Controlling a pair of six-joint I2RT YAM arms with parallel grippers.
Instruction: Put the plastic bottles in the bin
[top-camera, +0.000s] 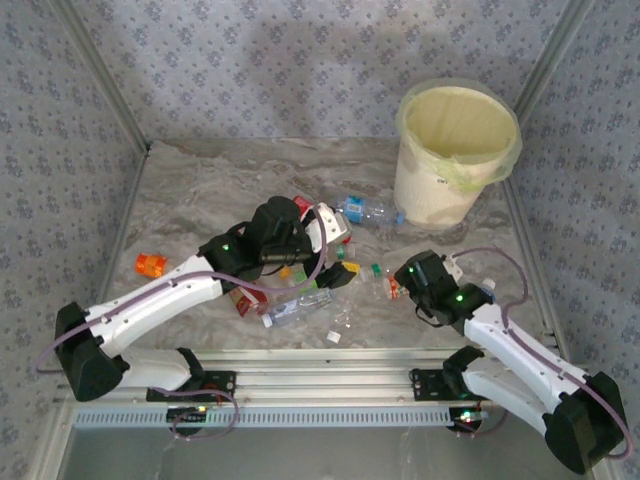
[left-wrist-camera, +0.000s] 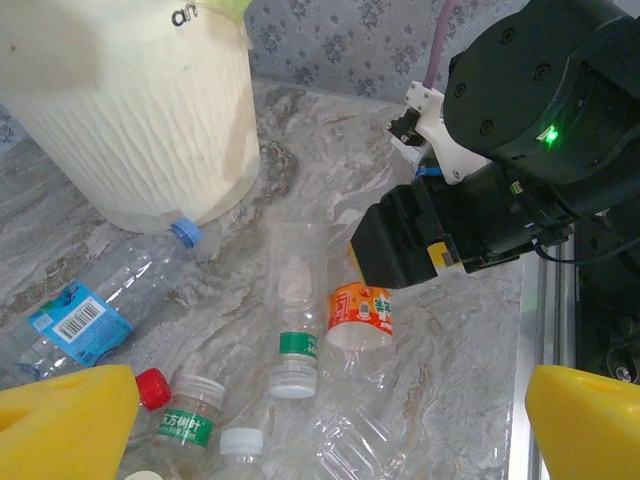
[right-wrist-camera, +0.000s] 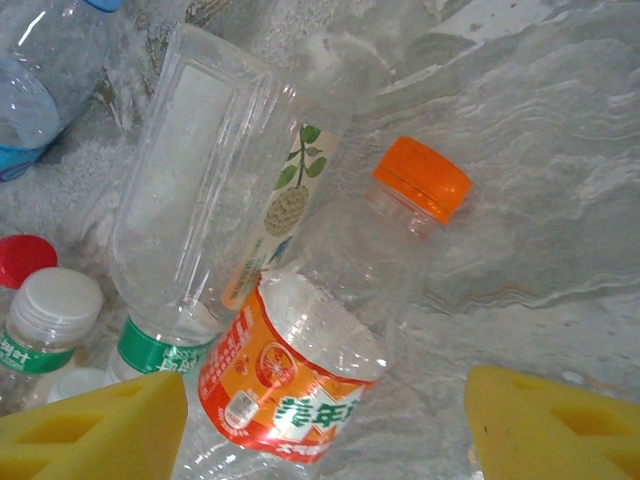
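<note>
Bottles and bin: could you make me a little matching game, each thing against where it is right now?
Things:
1. bin
2. blue-capped bottle
3. orange-capped bottle

Places:
a. lying just under the right gripper
b. standing upright at the far right of the table
c. lying on its side, cap at the bin's foot

Pairs: 1-b, 2-c, 3-a

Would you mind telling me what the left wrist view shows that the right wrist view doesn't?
Left wrist adds: the bin and the right arm. Right wrist adds: the orange cap of the orange-labelled bottle. Both share that bottle, the clear green-collared bottle lying beside it, and a red cap.
</note>
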